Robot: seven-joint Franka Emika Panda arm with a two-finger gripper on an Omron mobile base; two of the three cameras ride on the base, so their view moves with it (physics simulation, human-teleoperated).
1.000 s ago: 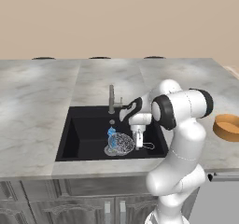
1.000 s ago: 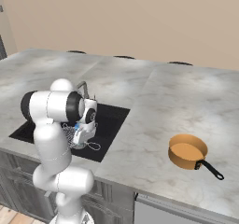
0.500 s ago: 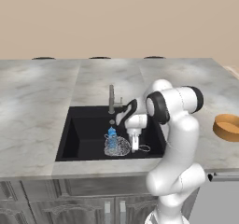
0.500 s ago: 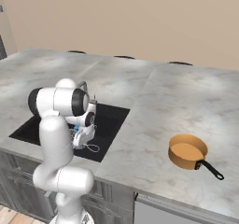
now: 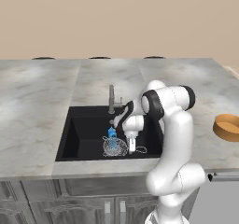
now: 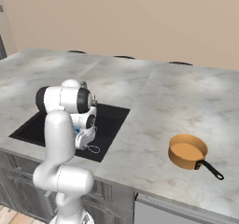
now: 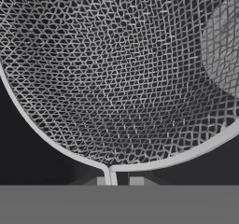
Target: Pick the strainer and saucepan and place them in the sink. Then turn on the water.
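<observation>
left base view: the gripper (image 5: 132, 148) reaches down into the black sink (image 5: 84, 134), jaws pinched on the strainer (image 5: 115, 146), a silvery mesh bowl low in the basin. right base view: the orange saucepan (image 6: 188, 151) sits on the counter (image 6: 154, 106). hand view: mesh fills the frame, wire handle between the fingertips (image 7: 101, 181).

The small round silvery-grey wire-mesh strainer (image 7: 121, 73) shows a fine diamond lattice of pale wire with a plain light rim, set against the flat black of the large rectangular recessed sink (image 5: 84, 134). Beside the strainer stands a small bright blue bottle (image 5: 112, 134). The grey marble tabletop (image 6: 186, 101) carries soft darker veining. The small round orange saucepan (image 6: 187, 151) has a thin dark handle. The arm is white with dark joints, the wall plain beige.
</observation>
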